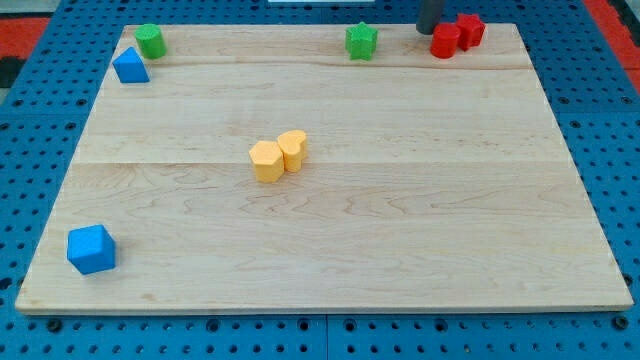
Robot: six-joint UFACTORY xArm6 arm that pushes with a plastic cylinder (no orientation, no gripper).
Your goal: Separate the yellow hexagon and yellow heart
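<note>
The yellow hexagon and the yellow heart sit side by side near the middle of the wooden board, touching, the heart up and to the right of the hexagon. My tip shows at the view's top right, at the board's far edge, just left of two red blocks. It is far from both yellow blocks.
Two red blocks touch each other at the top right. A green star-like block is at top centre. A green block and a blue triangular block are at top left. A blue block is at bottom left.
</note>
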